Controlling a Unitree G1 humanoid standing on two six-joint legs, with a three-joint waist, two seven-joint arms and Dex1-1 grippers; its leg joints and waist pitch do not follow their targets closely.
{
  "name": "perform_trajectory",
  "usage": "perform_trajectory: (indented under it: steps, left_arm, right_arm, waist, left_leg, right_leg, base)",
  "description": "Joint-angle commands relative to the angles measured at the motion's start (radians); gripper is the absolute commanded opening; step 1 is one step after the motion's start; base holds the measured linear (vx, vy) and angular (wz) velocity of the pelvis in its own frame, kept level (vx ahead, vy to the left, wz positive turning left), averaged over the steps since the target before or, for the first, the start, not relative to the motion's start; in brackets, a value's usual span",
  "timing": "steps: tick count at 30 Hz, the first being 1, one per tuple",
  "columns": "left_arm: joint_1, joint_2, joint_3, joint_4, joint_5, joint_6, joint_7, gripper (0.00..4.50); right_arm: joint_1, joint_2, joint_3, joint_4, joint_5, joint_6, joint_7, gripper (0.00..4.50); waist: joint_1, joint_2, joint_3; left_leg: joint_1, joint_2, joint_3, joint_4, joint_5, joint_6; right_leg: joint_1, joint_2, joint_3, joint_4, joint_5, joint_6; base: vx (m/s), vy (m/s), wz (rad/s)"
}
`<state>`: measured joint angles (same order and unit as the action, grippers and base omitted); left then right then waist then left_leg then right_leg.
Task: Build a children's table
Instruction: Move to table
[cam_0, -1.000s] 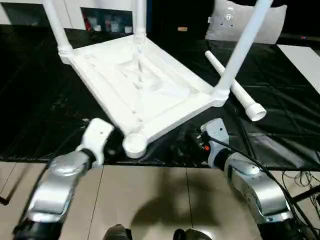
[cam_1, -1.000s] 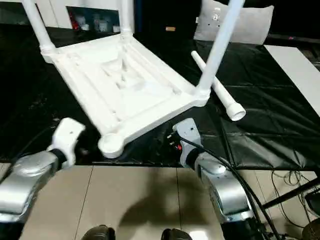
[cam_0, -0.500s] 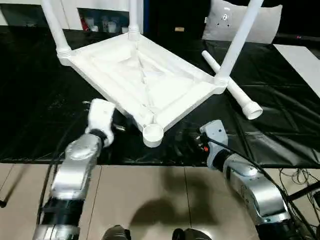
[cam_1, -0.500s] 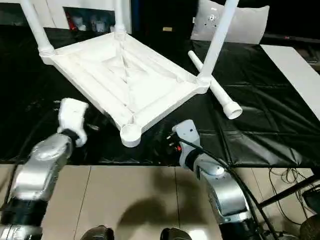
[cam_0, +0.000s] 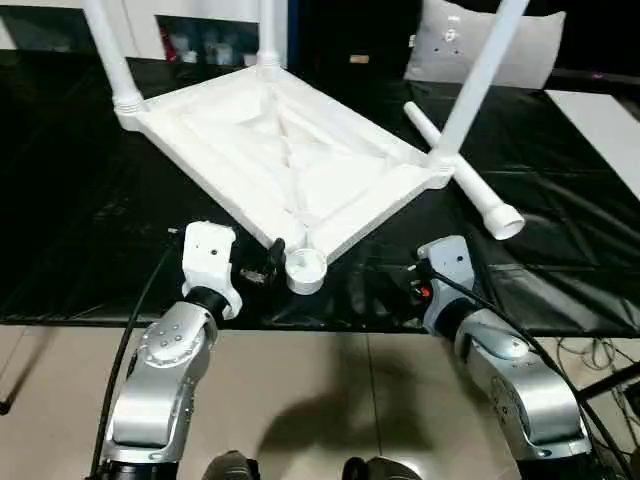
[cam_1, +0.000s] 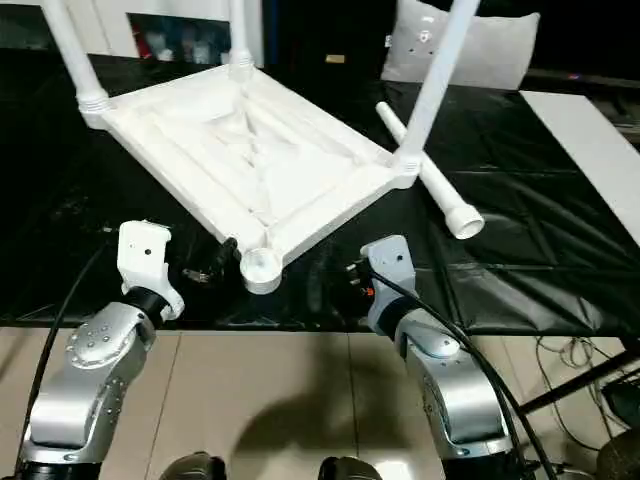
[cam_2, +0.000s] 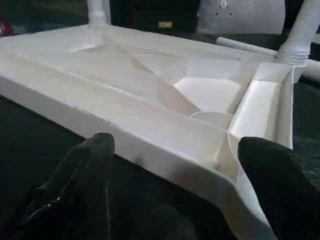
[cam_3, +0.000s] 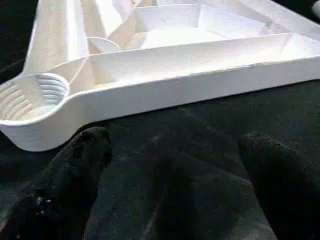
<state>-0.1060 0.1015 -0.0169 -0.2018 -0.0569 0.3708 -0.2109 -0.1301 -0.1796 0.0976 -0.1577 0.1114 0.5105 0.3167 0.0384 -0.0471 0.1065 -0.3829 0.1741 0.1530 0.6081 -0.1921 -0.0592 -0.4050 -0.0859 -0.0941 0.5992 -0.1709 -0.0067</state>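
Near the front edge of the black surface (cam_0: 90, 200), your upturned table top (cam_0: 290, 160) now lies with its empty corner socket (cam_0: 305, 270) pointing at you; a second ago that corner sat further to your left and the slab was angled differently, so the top has been swung round and let go. Your left pincer (cam_0: 262, 268) has come in close beside that socket, its black fingers (cam_2: 90, 165) spread wide and grasping nothing, while the right pincer (cam_3: 172, 165) hangs just off the near rim, likewise released and empty. Three legs (cam_0: 478, 80) already stand up from the other corners, and the fourth leg (cam_0: 470, 185) lies loose on the surface beyond the right-hand corner, so I judge the open socket is now placed for that last leg. From the right wrist you can see what the head views cannot: the threads inside the socket (cam_3: 30, 97), clean and unobstructed. From the left wrist you get the ribbed underside (cam_2: 150, 90) and the rim just ahead of the fingers.
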Motion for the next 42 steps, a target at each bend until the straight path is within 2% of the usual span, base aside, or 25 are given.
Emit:
perform_trajectory:
  steps: [1, 4, 6, 7, 9, 10, 13, 14, 15, 16, 17, 18, 19, 20, 21, 23, 27, 31, 32, 34, 35, 37, 38, 39, 42]
  left_arm:
    - [0.003, -0.015, -0.011, -0.012, 0.011, 0.007, 0.016, 4.45]
    - [0.010, -0.022, -0.008, -0.015, 0.008, 0.016, 0.033, 4.45]
    - [0.013, -0.022, -0.005, -0.013, 0.008, 0.016, 0.044, 4.45]
    - [0.015, -0.024, -0.003, -0.013, 0.007, 0.013, 0.048, 4.45]
    - [0.022, -0.028, -0.002, -0.015, 0.009, 0.006, 0.052, 4.45]
    - [0.028, -0.028, -0.005, -0.018, 0.012, 0.006, 0.052, 4.45]
    - [0.039, -0.027, -0.012, -0.025, 0.020, 0.011, 0.057, 4.45]
    - [0.041, -0.028, -0.012, -0.026, 0.022, 0.014, 0.062, 4.45]
    - [0.044, -0.034, -0.008, -0.029, 0.014, 0.022, 0.066, 4.45]
    - [0.045, -0.035, -0.007, -0.029, 0.011, 0.023, 0.067, 4.45]
    - [0.045, -0.040, -0.001, -0.035, 0.009, 0.049, 0.081, 4.45]
    - [0.044, -0.040, 0.001, -0.035, 0.007, 0.042, 0.082, 4.45]
    - [0.044, -0.039, 0.002, -0.036, 0.009, 0.034, 0.081, 4.45]
    - [0.043, -0.033, 0.001, -0.036, 0.017, 0.030, 0.082, 4.45]
    - [0.042, -0.029, 0.003, -0.035, 0.016, 0.019, 0.075, 4.45]
    - [0.043, -0.025, 0.007, -0.043, -0.001, 0.016, 0.061, 4.45]
    - [0.048, -0.019, 0.003, -0.056, -0.008, 0.026, 0.051, 4.45]
    - [0.060, -0.021, -0.001, -0.069, -0.016, 0.037, 0.045, 4.45]
    - [0.061, -0.021, -0.002, -0.070, -0.015, 0.037, 0.045, 4.45]
    - [0.063, -0.022, -0.004, -0.073, -0.014, 0.037, 0.045, 4.45]
    - [0.064, -0.019, -0.005, -0.073, -0.016, 0.038, 0.044, 4.45]
    - [0.064, -0.015, -0.007, -0.073, -0.019, 0.039, 0.044, 4.45]
    - [0.064, -0.014, -0.007, -0.074, -0.019, 0.040, 0.045, 4.45]
    - [0.064, -0.013, -0.007, -0.074, -0.019, 0.040, 0.045, 4.45]
    - [0.064, -0.011, -0.009, -0.076, -0.017, 0.042, 0.043, 4.45]
  right_arm:
    - [0.010, 0.000, -0.026, -0.028, 0.006, 0.002, -0.017, 4.50]
    - [0.017, -0.006, -0.033, -0.031, 0.010, 0.001, -0.016, 4.50]
    - [0.017, -0.012, -0.034, -0.032, 0.007, 0.001, -0.014, 4.50]
    - [0.018, -0.015, -0.035, -0.034, 0.006, 0.003, -0.012, 4.50]
    - [0.021, -0.021, -0.036, -0.039, 0.005, 0.005, -0.010, 4.50]
    - [0.023, -0.023, -0.037, -0.042, 0.005, 0.009, -0.009, 4.50]
    - [0.030, -0.028, -0.038, -0.050, 0.004, 0.024, -0.014, 4.50]
    - [0.032, -0.027, -0.040, -0.054, 0.005, 0.031, -0.018, 4.50]
    - [0.034, -0.027, -0.043, -0.059, 0.005, 0.040, -0.021, 4.50]
    - [0.034, -0.027, -0.043, -0.060, 0.005, 0.041, -0.022, 4.50]
    - [0.034, -0.031, -0.043, -0.063, 0.004, 0.046, -0.022, 4.50]
    - [0.034, -0.033, -0.042, -0.065, 0.004, 0.050, -0.023, 4.50]
    - [0.036, -0.034, -0.041, -0.068, 0.005, 0.053, -0.023, 4.50]
    - [0.038, -0.035, -0.040, -0.071, 0.006, 0.054, -0.024, 4.50]
    - [0.040, -0.033, -0.039, -0.074, 0.008, 0.055, -0.025, 4.50]
    - [0.045, -0.030, -0.037, -0.079, 0.006, 0.054, -0.027, 4.50]
    - [0.051, -0.024, -0.031, -0.087, 0.001, 0.051, -0.030, 4.50]
    - [0.053, -0.025, -0.029, -0.091, 0.003, 0.054, -0.031, 4.50]
    - [0.052, -0.027, -0.028, -0.090, 0.002, 0.053, -0.031, 4.50]
    - [0.051, -0.029, -0.027, -0.088, 0.002, 0.051, -0.029, 4.50]
    - [0.049, -0.030, -0.027, -0.085, 0.001, 0.050, -0.029, 4.50]
    - [0.047, -0.030, -0.026, -0.081, 0.000, 0.048, -0.028, 4.50]
    - [0.046, -0.029, -0.026, -0.079, -0.001, 0.048, -0.028, 4.50]
    - [0.046, -0.029, -0.025, -0.078, -0.001, 0.048, -0.028, 4.50]
    - [0.043, -0.029, -0.024, -0.075, 0.000, 0.047, -0.028, 4.50]
  waist:
    - [-0.015, 0.011, -0.067]
    - [-0.044, 0.040, -0.076]
    - [-0.054, 0.022, -0.080]
    - [-0.056, -0.002, -0.082]
    - [-0.039, -0.065, -0.091]
    - [-0.008, -0.067, -0.099]
    - [-0.027, -0.040, -0.081]
    - [-0.029, 0.010, -0.081]
    - [-0.046, 0.041, -0.108]
    - [-0.057, 0.024, -0.104]
    - [-0.047, 0.021, -0.089]
    - [-0.043, 0.013, -0.084]
    - [-0.043, 0.013, -0.084]
    - [-0.026, -0.036, -0.102]
    - [-0.021, -0.058, -0.105]
    - [0.010, -0.052, -0.085]
    - [-0.002, -0.035, -0.071]
    - [-0.041, -0.004, -0.042]
    - [-0.052, 0.021, -0.028]
    - [-0.022, 0.047, -0.033]
    - [0.002, 0.012, -0.027]
    - [-0.010, -0.033, -0.015]
    - [0.019, -0.035, -0.035]
    - [0.030, -0.034, -0.047]
    - [0.010, 0.016, -0.076]
  left_leg:
    - [0.021, 0.080, -0.038, -0.104, -0.314, -0.044]
    - [0.060, 0.222, -0.125, -0.168, -0.264, 0.054]
    - [0.066, 0.234, -0.122, -0.164, -0.159, 0.184]
    - [0.045, 0.202, -0.098, -0.149, -0.154, 0.272]
    - [-0.010, -0.059, 0.044, 0.094, -0.264, 0.267]
    - [-0.035, -0.087, 0.046, 0.201, -0.248, 0.179]
    - [-0.034, -0.074, 0.008, 0.134, -0.212, 0.169]
    - [0.009, 0.002, -0.029, 0.039, -0.152, 0.205]
    - [0.083, 0.317, -0.220, -0.088, -0.016, 0.325]
    - [0.094, 0.341, -0.223, -0.077, 0.055, 0.383]
    - [0.075, 0.225, -0.135, -0.046, 0.215, 0.451]
    - [0.033, 0.148, -0.102, -0.037, 0.239, 0.521]
    - [0.033, 0.148, -0.102, -0.037, 0.239, 0.521]
    - [-0.004, -0.016, -0.036, 0.038, 0.052, 0.347]
    - [-0.047, -0.033, -0.029, 0.051, 0.007, 0.279]
    - [-0.025, -0.006, -0.037, -0.002, -0.065, 0.062]
    - [-0.006, 0.006, -0.026, -0.042, -0.205, -0.027]
    - [0.086, 0.033, -0.046, -0.076, -0.659, -0.034]
    - [0.101, 0.068, -0.056, -0.120, -0.822, -0.022]
    - [0.029, 0.115, -0.051, -0.211, -0.951, -0.014]
    - [0.084, 0.127, -0.030, -0.193, -0.899, 0.033]
    - [0.104, 0.018, 0.003, -0.021, -0.674, -0.019]
    - [0.051, 0.012, -0.012, 0.067, -0.263, 0.032]
    - [0.017, 0.016, -0.016, 0.040, -0.193, 0.040]
    - [0.081, 0.042, -0.024, -0.083, -0.127, 0.058]
  right_leg:
    - [0.038, -0.029, 0.039, -0.085, -0.306, -0.083]
    - [0.018, -0.007, 0.007, 0.019, -0.117, -0.142]
    - [-0.007, -0.017, 0.018, 0.058, -0.092, -0.190]
    - [-0.001, -0.037, 0.035, 0.043, -0.061, -0.281]
    - [0.031, -0.028, 0.047, -0.113, -0.182, -0.437]
    - [0.055, -0.051, 0.046, -0.124, -0.357, -0.354]
    - [0.075, -0.065, 0.043, -0.160, -0.417, -0.104]
    - [0.075, -0.039, 0.009, -0.199, -0.436, 0.037]
    - [0.017, -0.001, -0.037, 0.026, -0.339, 0.147]
    - [-0.050, -0.009, -0.015, 0.127, -0.344, 0.147]
    - [-0.121, -0.009, 0.023, 0.206, -0.221, 0.039]
    - [-0.075, -0.024, 0.082, 0.146, -0.106, -0.003]
    - [-0.075, -0.024, 0.082, 0.146, -0.106, -0.003]
    - [-0.003, -0.045, 0.134, -0.009, -0.082, 0.016]
    - [0.046, -0.099, 0.153, -0.036, -0.163, 0.071]
    - [0.036, -0.079, 0.145, -0.061, -0.473, 0.185]
    - [0.020, -0.042, 0.121, -0.084, -0.691, 0.116]
    - [0.022, 0.005, 0.009, -0.130, -0.784, 0.009]
    - [0.046, 0.026, -0.039, -0.107, -0.639, -0.013]
    - [0.140, 0.016, -0.036, 0.101, -0.310, -0.048]
    - [0.107, -0.016, 0.051, 0.105, -0.376, -0.021]
    - [0.047, -0.074, 0.062, -0.129, -1.010, -0.005]
    - [0.121, -0.160, 0.129, -0.175, -1.182, -0.029]
    - [0.162, -0.143, 0.136, -0.155, -1.068, -0.051]
    - [0.145, -0.007, 0.043, -0.074, -0.417, -0.153]
  base:
    - [0.000, 0.000, 0.00]
    - [0.004, -0.024, 0.00]
    - [0.023, -0.122, 0.01]
    - [0.025, -0.184, 0.01]
    - [0.014, -0.220, -0.02]
    - [0.005, -0.223, -0.05]
    - [-0.017, -0.208, -0.06]
    - [-0.049, -0.177, 0.15]
    - [-0.049, -0.177, 0.15]
    - [-0.037, -0.194, 0.08]
    - [-0.025, -0.161, -0.02]
    - [-0.025, -0.161, -0.02]
    - [-0.064, -0.142, 0.04]
    - [-0.089, -0.197, -0.12]
    - [-0.089, -0.197, -0.12]
    - [-0.104, -0.203, -0.12]
    - [-0.083, -0.133, -0.08]
    - [-0.015, -0.009, -0.01]
    - [0.000, 0.000, 0.00]
    - [-0.031, 0.016, -0.06]
    - [0.000, 0.000, 0.00]
    - [0.023, -0.030, -0.06]
    - [0.085, -0.016, -0.16]
    - [0.085, -0.016, -0.16]
    - [0.120, 0.021, 0.06]
